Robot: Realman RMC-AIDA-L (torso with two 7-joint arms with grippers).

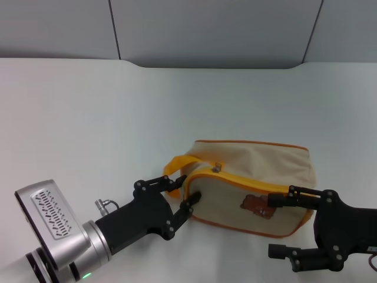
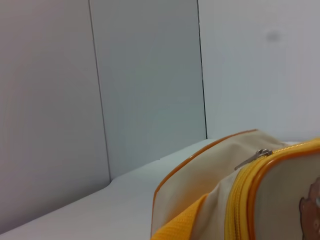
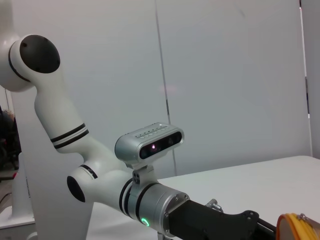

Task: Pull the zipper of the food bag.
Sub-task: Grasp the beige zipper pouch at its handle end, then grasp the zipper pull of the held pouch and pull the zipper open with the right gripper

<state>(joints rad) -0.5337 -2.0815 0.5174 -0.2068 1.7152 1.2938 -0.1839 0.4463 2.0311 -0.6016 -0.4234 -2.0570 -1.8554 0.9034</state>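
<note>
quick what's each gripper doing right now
Left gripper: closing, fingers straddling the food bag's left end.
Right gripper: open at the bag's right end, holding nothing.

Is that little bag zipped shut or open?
Shut, apparently: the zipper band shows no gap on the food bag, its pull tab near the strap.

no readable text, labels, brands, numbers or signs anywhere

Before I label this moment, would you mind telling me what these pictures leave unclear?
- Head view: whether the left claw pinches the food bag; its fingers cover the contact.
- Head view: the right claw hides the bag's end there.
- Left wrist view: the zipper runs off the picture's edge.
- Right wrist view: only a sliver of bag shows.
</note>
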